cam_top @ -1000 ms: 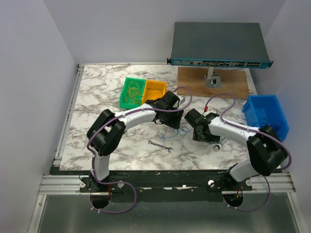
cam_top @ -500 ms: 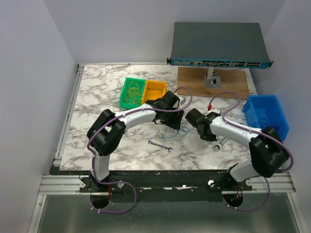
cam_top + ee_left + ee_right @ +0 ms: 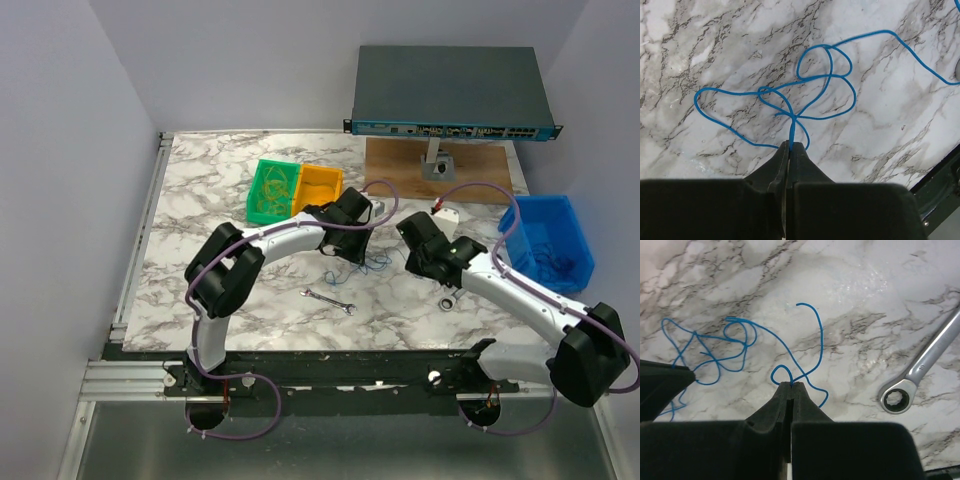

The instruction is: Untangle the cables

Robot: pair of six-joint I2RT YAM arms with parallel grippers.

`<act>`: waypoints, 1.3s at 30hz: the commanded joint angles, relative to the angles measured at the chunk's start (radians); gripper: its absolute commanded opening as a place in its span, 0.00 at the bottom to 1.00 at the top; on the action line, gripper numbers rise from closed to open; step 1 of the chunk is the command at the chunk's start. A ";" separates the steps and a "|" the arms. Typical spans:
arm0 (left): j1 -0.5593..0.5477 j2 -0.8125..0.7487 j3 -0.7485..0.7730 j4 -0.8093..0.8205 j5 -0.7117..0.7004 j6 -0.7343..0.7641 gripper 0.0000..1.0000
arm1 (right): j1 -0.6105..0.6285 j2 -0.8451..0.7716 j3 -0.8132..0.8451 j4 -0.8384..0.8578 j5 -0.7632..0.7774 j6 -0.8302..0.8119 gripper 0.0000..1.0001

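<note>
Thin blue cables (image 3: 375, 263) lie in loose crossing loops on the marble table (image 3: 200, 210), between my two grippers. In the left wrist view my left gripper (image 3: 791, 145) is shut on a strand of the blue cable (image 3: 829, 75) where its loops meet. In the right wrist view my right gripper (image 3: 791, 385) is shut on a small loop of the blue cable (image 3: 820, 340), whose free end curls up beyond it. From above, the left gripper (image 3: 352, 252) is at the left of the cables and the right gripper (image 3: 408, 262) at their right.
A green bin (image 3: 258, 196) holding thin wires and an orange bin (image 3: 320, 186) stand behind the left arm. A blue bin (image 3: 545, 238) is at the right. A network switch (image 3: 450, 95) is held up on a metal stand over a wooden board (image 3: 400, 170). A small wrench (image 3: 330, 301) and a ratchet wrench (image 3: 925, 367) lie nearby.
Both grippers have shut on blue cable strands. The right arm has stretched out, its gripper shifting toward the back of the table. The left arm has barely moved.
</note>
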 commanded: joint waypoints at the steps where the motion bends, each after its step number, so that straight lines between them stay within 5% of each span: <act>1: 0.007 -0.036 -0.011 0.016 0.007 0.009 0.00 | 0.005 -0.055 -0.013 0.111 -0.061 -0.033 0.01; 9: 0.014 -0.220 -0.101 0.105 -0.010 0.008 0.00 | 0.007 -0.133 0.026 0.220 -0.159 -0.123 0.01; 17: 0.112 -0.301 -0.015 0.008 0.035 -0.052 0.00 | 0.005 -0.070 0.159 0.328 -0.303 -0.210 0.01; 28: 0.200 -0.210 0.296 -0.152 0.009 -0.057 0.00 | 0.005 0.088 0.338 0.484 -0.411 -0.310 0.01; 39: 0.317 -0.118 0.418 -0.144 0.000 -0.101 0.00 | 0.005 0.268 0.427 0.629 -0.493 -0.379 0.00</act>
